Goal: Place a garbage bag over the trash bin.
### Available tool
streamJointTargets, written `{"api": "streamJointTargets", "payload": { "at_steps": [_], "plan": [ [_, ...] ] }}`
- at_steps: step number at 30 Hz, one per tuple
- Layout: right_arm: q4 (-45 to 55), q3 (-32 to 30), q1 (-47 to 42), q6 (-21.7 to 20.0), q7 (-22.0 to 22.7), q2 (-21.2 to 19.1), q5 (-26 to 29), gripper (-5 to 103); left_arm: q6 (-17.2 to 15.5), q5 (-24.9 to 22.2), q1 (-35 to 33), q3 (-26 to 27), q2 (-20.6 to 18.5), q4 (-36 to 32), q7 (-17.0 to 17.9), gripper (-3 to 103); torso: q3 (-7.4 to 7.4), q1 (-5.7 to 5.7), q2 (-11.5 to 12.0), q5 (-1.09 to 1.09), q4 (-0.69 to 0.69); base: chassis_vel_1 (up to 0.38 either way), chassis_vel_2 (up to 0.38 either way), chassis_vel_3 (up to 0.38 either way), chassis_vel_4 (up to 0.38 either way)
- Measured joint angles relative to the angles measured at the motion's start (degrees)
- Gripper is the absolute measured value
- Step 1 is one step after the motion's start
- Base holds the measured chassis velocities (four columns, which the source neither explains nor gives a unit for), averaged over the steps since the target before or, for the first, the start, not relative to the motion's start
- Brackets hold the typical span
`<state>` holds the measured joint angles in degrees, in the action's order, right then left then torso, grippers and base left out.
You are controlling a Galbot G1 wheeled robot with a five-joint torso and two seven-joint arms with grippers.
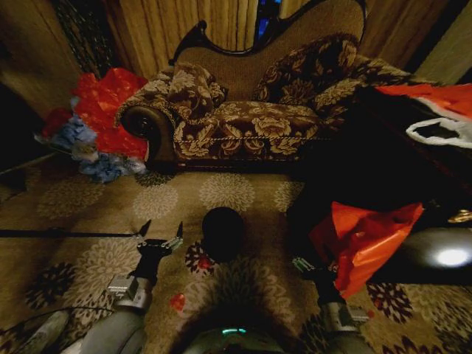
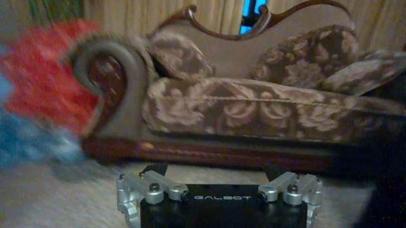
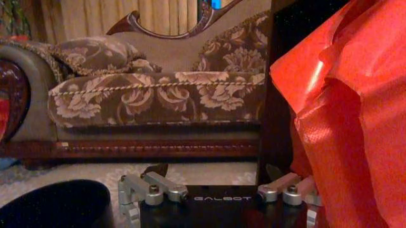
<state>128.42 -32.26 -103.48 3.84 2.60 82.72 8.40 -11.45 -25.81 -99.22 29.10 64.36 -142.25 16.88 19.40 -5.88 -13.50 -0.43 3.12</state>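
The trash bin (image 1: 223, 233), small, round and black, stands on the patterned carpet in front of me; its dark rim (image 3: 54, 205) also shows in the right wrist view. A small deep-red patch of the carpet's flower pattern lies against the bin's left side. My left gripper (image 1: 162, 231) (image 2: 216, 169) hovers open and empty just left of that patch. My right gripper (image 1: 313, 270) (image 3: 214, 171) is open to the right of the bin, one finger right beside a hanging orange-red bag (image 1: 363, 240) (image 3: 349, 118).
A floral sofa (image 1: 251, 110) spans the back, with a heap of red and blue bags (image 1: 99, 122) at its left end. A dark table (image 1: 383, 169) on the right carries the orange-red bag and more bags (image 1: 442, 110). A small red scrap (image 1: 177, 301) lies near my base.
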Motion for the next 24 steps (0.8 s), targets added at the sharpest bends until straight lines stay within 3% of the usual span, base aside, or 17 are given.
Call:
{"api": "streamJointTargets", "payload": {
  "at_steps": [6,8,9,11,14,17,19,20,22,24],
  "plan": [
    [-0.7,0.5,0.8,0.0,0.0,0.3,-0.4,100,-1.9,-4.6,3.3,-2.0,-4.0,0.1,0.9,100,0.0,0.0,0.0,0.0,-0.01,0.0,0.0,0.0,0.0],
    [-1.5,0.7,0.8,0.1,0.0,0.4,-1.0,100,-1.9,-10.4,5.8,-3.1,-6.5,0.2,1.5,100,0.0,0.0,0.0,0.0,0.0,0.0,0.0,0.0,0.0],
    [-1.5,0.7,0.8,0.1,0.0,0.4,-1.0,100,-1.9,-10.4,5.8,-3.1,-6.5,0.2,1.5,100,0.0,0.0,0.0,0.0,0.0,0.0,0.0,0.0,0.0],
    [-1.8,0.9,0.8,0.2,0.0,0.5,-1.3,100,-2.0,-15.2,7.4,-4.0,-7.7,0.1,2.4,100,0.0,0.0,0.0,0.0,0.02,0.0,0.0,0.0,0.0],
    [-1.9,1.0,0.8,0.2,0.0,0.5,-1.3,100,-2.2,-16.6,7.7,-4.1,-8.4,-0.2,2.7,100,0.0,0.0,0.0,0.0,0.0,0.0,0.0,0.0,0.0],
    [-2.1,1.1,1.3,0.1,0.0,0.5,-1.3,100,-2.3,-15.6,7.0,-3.9,-8.6,-0.3,2.9,100,0.0,0.0,0.0,0.0,0.0,0.0,0.0,0.0,0.0],
    [-2.2,1.2,1.5,0.1,0.0,0.8,-1.3,100,-3.8,-10.2,6.1,-3.0,-8.4,-0.4,4.3,100,0.0,0.0,0.0,0.01,0.0,0.0,0.0,0.0,0.0],
    [-2.2,1.2,1.5,0.1,0.0,0.8,-1.3,100,-3.8,-10.2,6.1,-3.0,-8.4,-0.4,4.3,100,0.0,0.0,0.0,0.01,0.0,0.0,0.0,0.0,0.0],
    [-2.1,1.2,1.5,0.1,0.0,0.9,-1.3,100,-3.8,-4.6,5.1,-1.9,-8.0,-0.1,4.2,100,0.0,0.0,0.0,0.0,0.0,0.0,0.0,0.0,0.0],
    [-1.7,0.9,1.4,0.1,0.1,0.8,-1.0,100,-2.6,4.6,2.9,0.3,-6.7,0.4,2.8,100,0.0,0.0,0.0,0.0,-0.01,0.0,0.0,0.0,0.0]
  ]
}}
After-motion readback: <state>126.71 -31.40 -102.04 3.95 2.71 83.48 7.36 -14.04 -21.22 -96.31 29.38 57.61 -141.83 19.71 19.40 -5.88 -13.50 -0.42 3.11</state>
